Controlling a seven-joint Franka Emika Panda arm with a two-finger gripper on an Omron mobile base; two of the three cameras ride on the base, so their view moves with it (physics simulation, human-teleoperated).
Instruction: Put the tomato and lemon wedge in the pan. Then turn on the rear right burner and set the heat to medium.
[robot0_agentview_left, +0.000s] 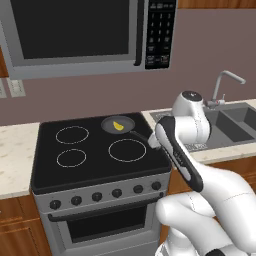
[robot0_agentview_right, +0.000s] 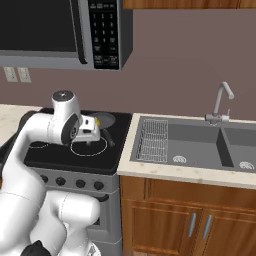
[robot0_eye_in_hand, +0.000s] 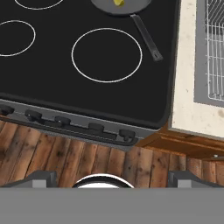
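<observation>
The pan (robot0_agentview_left: 118, 125) sits at the rear right of the black cooktop (robot0_agentview_left: 95, 170), covering the rear right burner, its black handle (robot0_eye_in_hand: 146, 37) pointing toward the front right. The lemon wedge (robot0_agentview_left: 118, 126) lies inside the pan, also seen at the top edge of the hand view as the lemon wedge (robot0_eye_in_hand: 119, 2). The tomato is out of view. My gripper (robot0_agentview_right: 90, 141) hangs above the stove's front right part, pointing down, open with nothing between its fingertips (robot0_eye_in_hand: 41, 177). The arm hides part of the pan (robot0_agentview_right: 103, 120) in the right base view.
A row of knobs (robot0_agentview_left: 117, 193) lines the stove front, also seen as the knobs (robot0_eye_in_hand: 96, 127). A large white ring (robot0_eye_in_hand: 106, 54) marks the front right zone. A microwave (robot0_agentview_left: 75, 30) hangs above. A sink (robot0_agentview_right: 200, 145) with a rack (robot0_agentview_right: 152, 140) and a faucet (robot0_agentview_right: 222, 102) lies right of the stove.
</observation>
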